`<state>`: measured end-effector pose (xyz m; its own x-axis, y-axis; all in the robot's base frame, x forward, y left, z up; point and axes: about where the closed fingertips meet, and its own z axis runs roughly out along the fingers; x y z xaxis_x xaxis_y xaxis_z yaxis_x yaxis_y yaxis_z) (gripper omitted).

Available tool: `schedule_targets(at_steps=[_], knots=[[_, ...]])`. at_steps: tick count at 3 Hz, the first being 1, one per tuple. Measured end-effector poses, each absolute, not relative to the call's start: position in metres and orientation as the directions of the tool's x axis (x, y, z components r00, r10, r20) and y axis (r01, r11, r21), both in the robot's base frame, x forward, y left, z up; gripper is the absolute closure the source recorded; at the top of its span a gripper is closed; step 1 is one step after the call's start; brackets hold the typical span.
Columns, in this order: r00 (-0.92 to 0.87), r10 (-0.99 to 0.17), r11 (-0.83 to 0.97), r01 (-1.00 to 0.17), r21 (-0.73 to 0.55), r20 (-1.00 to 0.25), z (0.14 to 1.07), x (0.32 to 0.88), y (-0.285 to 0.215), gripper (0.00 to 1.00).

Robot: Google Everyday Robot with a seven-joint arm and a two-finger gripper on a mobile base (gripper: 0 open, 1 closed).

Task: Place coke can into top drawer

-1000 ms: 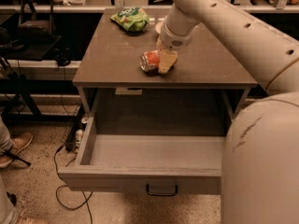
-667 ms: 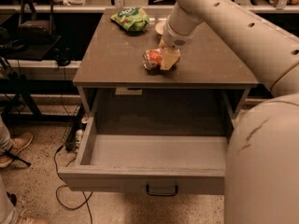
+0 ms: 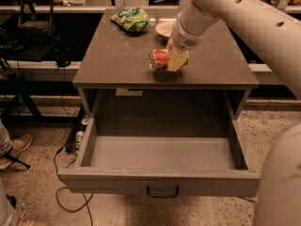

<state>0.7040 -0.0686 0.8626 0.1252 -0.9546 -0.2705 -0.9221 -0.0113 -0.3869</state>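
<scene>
The robot's arm [image 3: 244, 18] reaches in from the upper right. Compared with the earlier frame it sits a little further to the right over the tabletop [image 3: 117, 65], and the can has come along with it.

The top drawer [image 3: 160, 180] stands pulled fully out below the front edge. Its grey inside is bare, and a small dark handle [image 3: 162, 191] sits at the middle of the front panel.

A green snack bag [image 3: 130, 19] lies near the back edge, left of centre. A white bowl [image 3: 165, 28] sits just beside it to the right, partly hidden by the wrist.

The gripper [image 3: 170, 60] hangs over the middle of the tabletop, towards the front edge. Its pale fingers [image 3: 177, 61] are closed around the coke can [image 3: 158, 58], one finger lying across the can's right side.

The can lies on its side, orange-red with white markings, its silver end facing left. A dark shadow falls on the tabletop just beneath it; whether it touches the surface I cannot tell.
</scene>
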Motion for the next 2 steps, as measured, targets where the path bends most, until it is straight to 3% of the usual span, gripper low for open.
schedule_targets(at_steps=[2], knots=[[-0.06,-0.914,0.161,-0.962,-0.222,-0.402,0.85,0.605,-0.104,1.0]])
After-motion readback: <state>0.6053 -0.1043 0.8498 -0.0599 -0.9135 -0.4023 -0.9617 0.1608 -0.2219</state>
